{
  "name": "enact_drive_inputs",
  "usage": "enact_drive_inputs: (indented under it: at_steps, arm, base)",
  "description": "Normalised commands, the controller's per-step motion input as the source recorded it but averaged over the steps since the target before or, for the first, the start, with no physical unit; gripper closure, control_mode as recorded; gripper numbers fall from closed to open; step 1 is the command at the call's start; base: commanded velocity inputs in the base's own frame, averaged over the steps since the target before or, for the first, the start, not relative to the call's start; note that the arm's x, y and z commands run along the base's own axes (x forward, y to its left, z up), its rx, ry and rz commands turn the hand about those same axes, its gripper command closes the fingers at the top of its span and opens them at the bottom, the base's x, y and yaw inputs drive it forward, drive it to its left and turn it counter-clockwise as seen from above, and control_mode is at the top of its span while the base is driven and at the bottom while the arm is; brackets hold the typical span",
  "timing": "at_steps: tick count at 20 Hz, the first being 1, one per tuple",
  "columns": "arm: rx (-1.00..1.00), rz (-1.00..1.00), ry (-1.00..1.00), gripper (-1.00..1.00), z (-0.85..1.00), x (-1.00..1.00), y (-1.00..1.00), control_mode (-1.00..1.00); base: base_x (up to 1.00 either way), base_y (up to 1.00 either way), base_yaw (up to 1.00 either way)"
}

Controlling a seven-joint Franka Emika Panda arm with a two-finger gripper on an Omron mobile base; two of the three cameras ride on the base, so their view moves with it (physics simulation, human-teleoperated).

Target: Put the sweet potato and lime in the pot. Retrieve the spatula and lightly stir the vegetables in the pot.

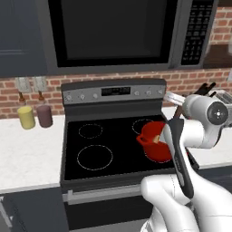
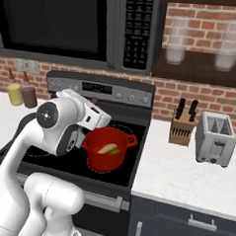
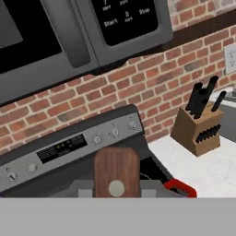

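Taking the black glass-top stove (image 1: 108, 145) as the landmark: to its left, on the white counter (image 1: 27, 154), stand two small cylinders against the brick wall, one yellow (image 1: 26, 117) and one dull purple (image 1: 44, 115). Four white burner rings mark the stove top; the two left ones are bare. One round bright red pot (image 2: 108, 150) with tall walls and small side handles sits on the stove's front right burner. Inside it lie two things: one tan-orange sweet potato (image 2: 107, 149) and, touching it on its right, one small yellow-green lime (image 2: 114, 151).

Above the pot's back edge hangs the white arm's two-finger gripper (image 2: 92, 119), clenched on one spatula (image 3: 116, 173). In the hand view its dark reddish-brown wooden handle stands between the fingers, pointing toward the stove's control panel; the blade cannot be made out.

Above the stove hangs one dark microwave (image 2: 71, 23). To the stove's right, on the pale counter, stand one wooden knife block (image 2: 182, 128) with black handles and, further right, one silver two-slot toaster (image 2: 215, 139). On a dark shelf above them stand two clear glasses (image 2: 176, 42).
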Motion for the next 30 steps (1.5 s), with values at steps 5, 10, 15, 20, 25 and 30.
enact_drive_inputs:
  at_steps: [5,10,15,20,25,30]
  arm:
    - [0.0,0.0,0.0,1.0,0.0,0.0,0.0,1.0]
    - [0.0,0.0,0.0,1.0,0.0,0.0,0.0,1.0]
    - [0.0,0.01,0.0,1.0,-0.04,0.11,0.0,-1.0]
    - [-0.02,0.02,0.0,1.0,-0.35,0.21,0.08,-1.0]
    - [-0.09,0.0,0.0,1.0,-0.41,0.34,0.33,-1.0]
    - [-0.1,0.0,-0.05,1.0,-0.16,0.32,0.18,-1.0]
  base:
    - [0.27,-0.52,0.01]
    - [0.79,-0.1,0.03]
    - [0.39,-0.03,0.02]
    - [0.0,0.0,0.0]
    - [0.0,0.0,0.0]
    - [0.0,0.0,0.0]
